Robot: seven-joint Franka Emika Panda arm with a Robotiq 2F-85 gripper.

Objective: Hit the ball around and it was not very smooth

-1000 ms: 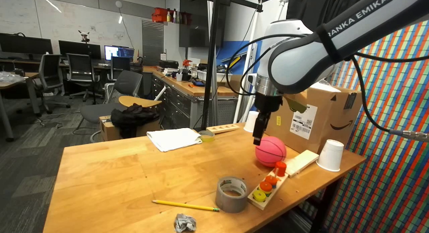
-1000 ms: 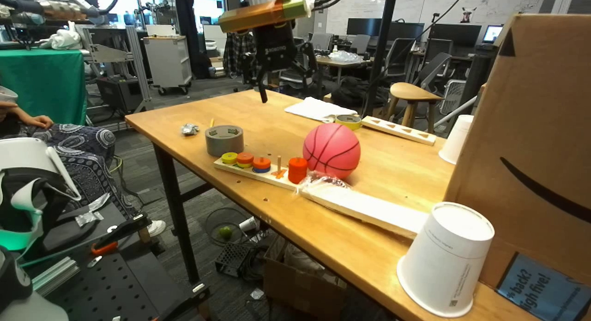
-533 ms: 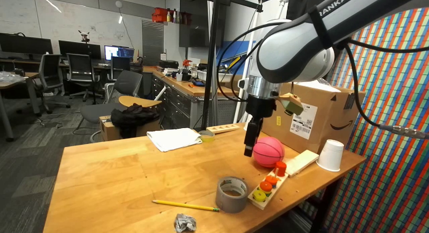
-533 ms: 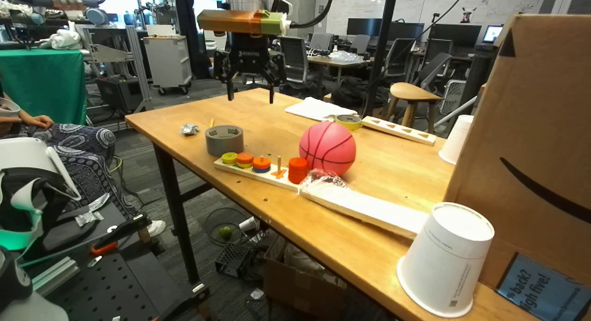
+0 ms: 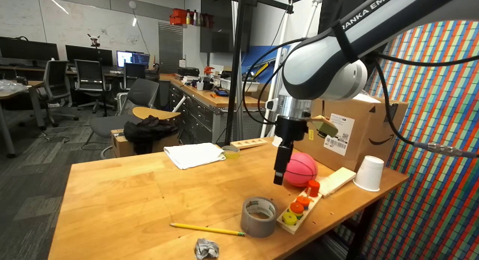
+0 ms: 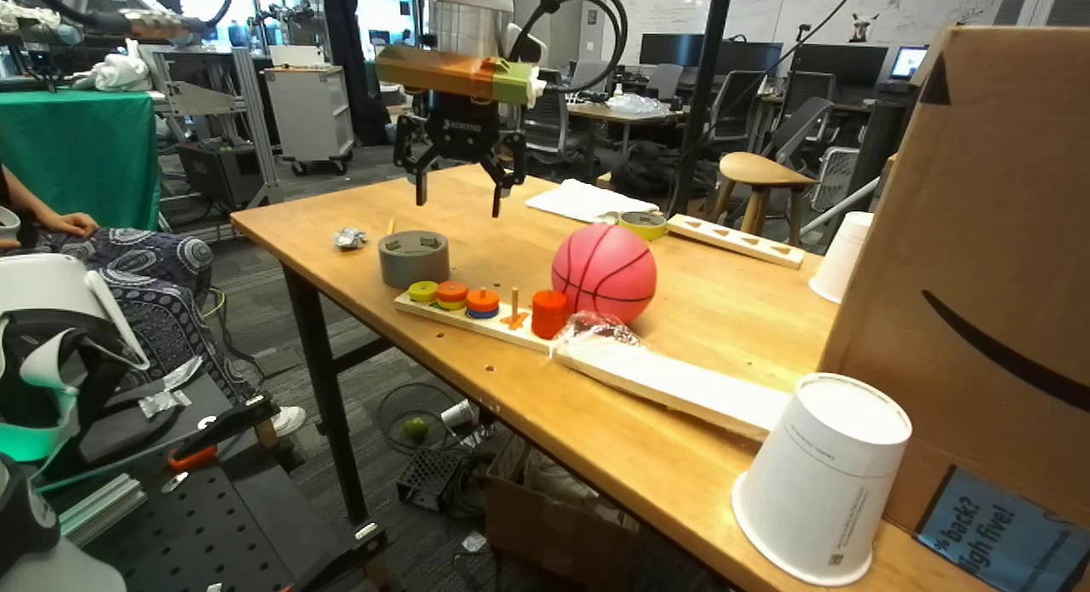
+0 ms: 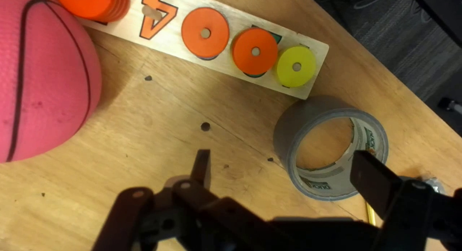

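Note:
The pinkish-red ball [image 5: 304,170] with thin dark lines rests on the table behind the peg board; it also shows in an exterior view [image 6: 605,273] and, cut off at the left edge, in the wrist view [image 7: 43,85]. My gripper [image 6: 458,207] hangs upright above the table, its two fingers wide apart with nothing between them. In an exterior view the gripper [image 5: 278,180] overlaps the ball's left edge, but the wrist view shows the fingers [image 7: 281,155] well apart from the ball, on the tape roll's side. The ball's underside is partly hidden by the peg board's red stack.
A grey tape roll [image 7: 299,124] stands close to the peg board [image 7: 166,45] with coloured discs. A white block [image 6: 673,370], white cups [image 6: 822,481] and a cardboard box [image 5: 359,132] stand beyond the ball. A pencil [image 5: 206,229], crumpled foil [image 5: 206,248] and a white cloth [image 5: 194,155] lie around.
My gripper has come down and swung from tilted to upright, still open. The ball shifted slightly left between one and half a second ago, then stays still.

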